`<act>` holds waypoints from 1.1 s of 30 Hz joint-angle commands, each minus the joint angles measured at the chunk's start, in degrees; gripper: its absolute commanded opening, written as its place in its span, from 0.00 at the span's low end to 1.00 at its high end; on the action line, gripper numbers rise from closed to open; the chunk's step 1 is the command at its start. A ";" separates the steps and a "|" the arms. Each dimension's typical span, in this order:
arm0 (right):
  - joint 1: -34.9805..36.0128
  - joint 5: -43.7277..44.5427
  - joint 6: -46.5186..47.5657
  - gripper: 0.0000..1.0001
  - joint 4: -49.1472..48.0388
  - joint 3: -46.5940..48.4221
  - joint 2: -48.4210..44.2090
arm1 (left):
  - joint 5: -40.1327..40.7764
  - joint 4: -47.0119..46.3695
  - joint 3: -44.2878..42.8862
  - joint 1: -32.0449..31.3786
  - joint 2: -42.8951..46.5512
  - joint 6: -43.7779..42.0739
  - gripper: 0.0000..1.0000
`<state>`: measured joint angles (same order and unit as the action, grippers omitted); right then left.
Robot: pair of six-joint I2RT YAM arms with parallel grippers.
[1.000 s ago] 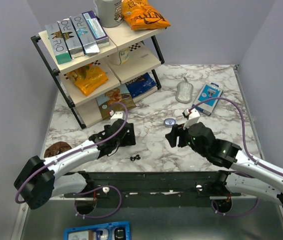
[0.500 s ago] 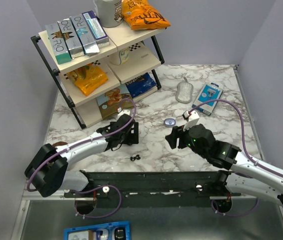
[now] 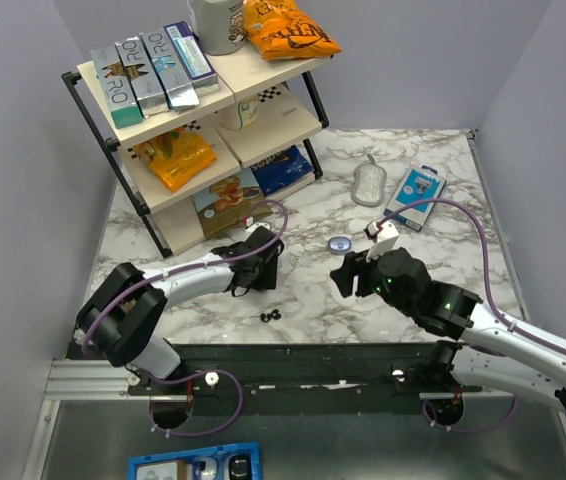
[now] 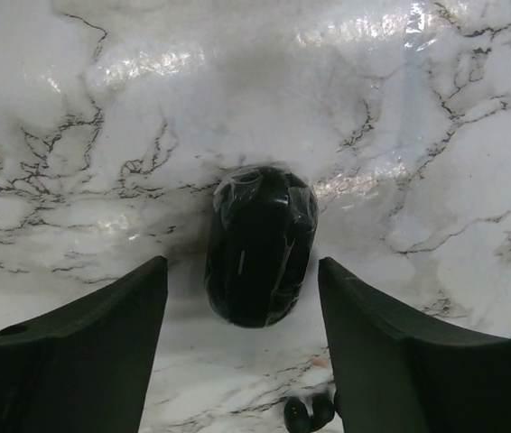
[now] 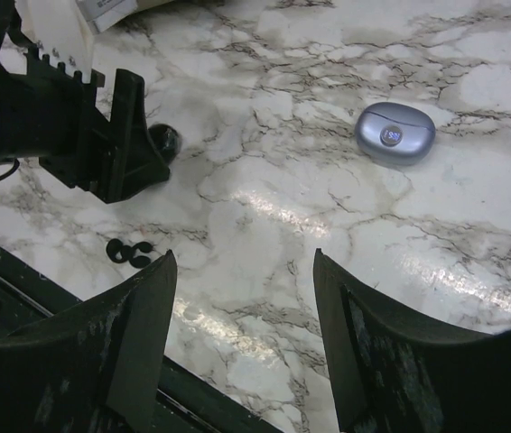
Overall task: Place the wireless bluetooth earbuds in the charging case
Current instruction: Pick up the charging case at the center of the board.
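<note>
Two tiny black earbuds (image 3: 270, 316) are lying side by side on the marble table (image 3: 313, 205), near its front edge. At their 12 o'clock, the left gripper (image 3: 263, 274) is standing partly open, its fingers straddling a glossy black oval case (image 4: 260, 244) without touching it. At their 2 o'clock, the right gripper (image 5: 244, 271) is hovering open and empty, with a lavender case (image 5: 394, 133) lying at its 12 o'clock.

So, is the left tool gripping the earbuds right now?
No, the earbuds lie loose on the marble near the left tool, whose fingers flank a glossy black oval object.
</note>
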<state>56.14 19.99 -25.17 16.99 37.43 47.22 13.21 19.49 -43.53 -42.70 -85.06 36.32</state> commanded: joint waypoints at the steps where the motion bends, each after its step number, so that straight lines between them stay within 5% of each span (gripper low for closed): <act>1: -0.15 -0.13 0.82 0.70 -1.61 -0.25 -0.99 | 0.59 0.91 -2.26 0.42 -2.48 1.12 0.70; 9: -0.15 0.75 1.26 0.70 -1.53 -0.95 -3.01 | 1.12 0.56 -2.18 0.25 -2.83 4.73 0.66; 14: -0.07 1.02 1.00 0.70 -1.44 -1.22 -3.54 | 1.73 0.82 -3.05 -1.16 -4.15 6.92 0.54; 15: -0.07 1.02 1.00 0.70 -1.35 -1.31 -3.63 | 1.90 0.82 -3.23 -1.51 -4.33 7.71 0.46; 21: -0.15 3.03 -0.05 0.70 -1.09 -1.48 -4.42 | 3.92 1.78 -5.60 -3.18 -5.12 13.33 0.44; 26: -0.15 4.88 -2.34 0.70 -0.56 -1.40 -4.94 | 6.03 2.05 -8.15 -4.32 -6.08 24.65 0.55; 33: -0.15 4.97 -2.34 0.70 -0.38 -1.39 -5.21 | 6.65 2.66 -11.75 -4.94 -10.21 28.64 0.84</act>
<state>56.14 22.81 -26.57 16.47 36.77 42.78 17.65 20.73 -53.08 -47.16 -92.88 60.53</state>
